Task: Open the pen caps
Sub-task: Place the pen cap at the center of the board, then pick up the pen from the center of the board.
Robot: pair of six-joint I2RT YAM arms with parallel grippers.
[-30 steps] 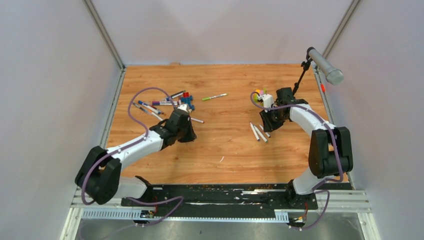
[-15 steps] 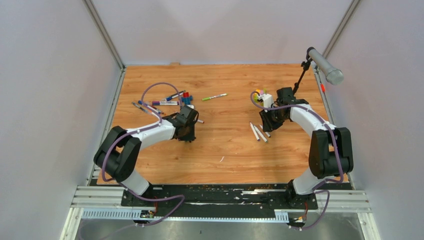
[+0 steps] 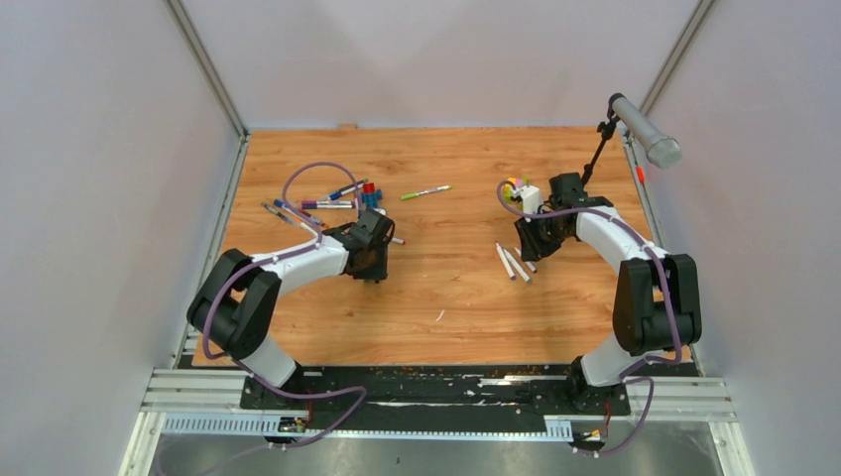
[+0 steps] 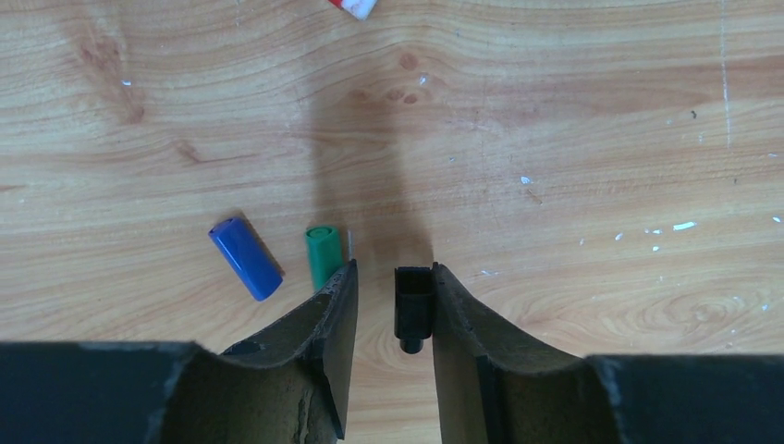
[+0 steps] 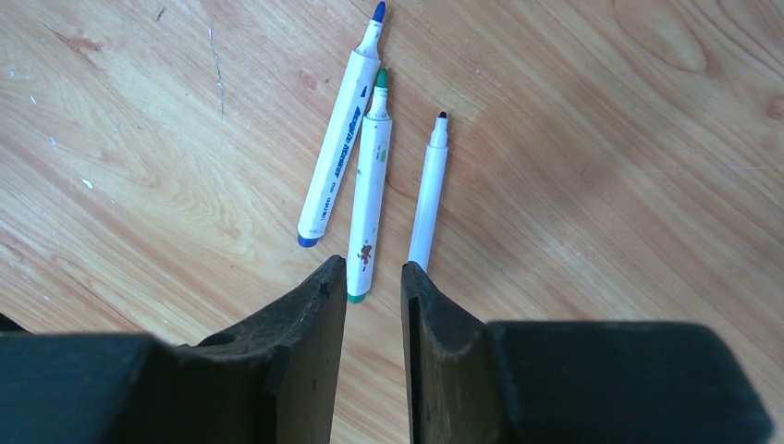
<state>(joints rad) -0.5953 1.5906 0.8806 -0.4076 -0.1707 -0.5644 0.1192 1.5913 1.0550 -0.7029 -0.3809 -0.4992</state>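
Observation:
In the left wrist view my left gripper (image 4: 393,270) stands open low over the table. A black pen cap (image 4: 413,303) lies against its right finger, with a gap to the left finger. A green cap (image 4: 323,255) and a blue cap (image 4: 245,259) lie just left of the fingertips. My right gripper (image 5: 372,265) is open by a narrow gap with nothing between its jaws. Beyond it lie three uncapped white pens: blue-tipped (image 5: 337,153), green-tipped (image 5: 370,185) and black-tipped (image 5: 428,194). Several more pens (image 3: 317,205) lie at the far left.
A lone green pen (image 3: 426,192) lies mid-table at the back. A blue-and-red toy figure (image 3: 370,193) stands by the pen pile. A coloured block stack (image 3: 514,185) sits behind the right gripper (image 3: 531,243). A microphone (image 3: 645,131) on its stand rises at the far right.
The left arm's elbow has swung away from the left wall, and its gripper has opened partway. The right arm has not moved.

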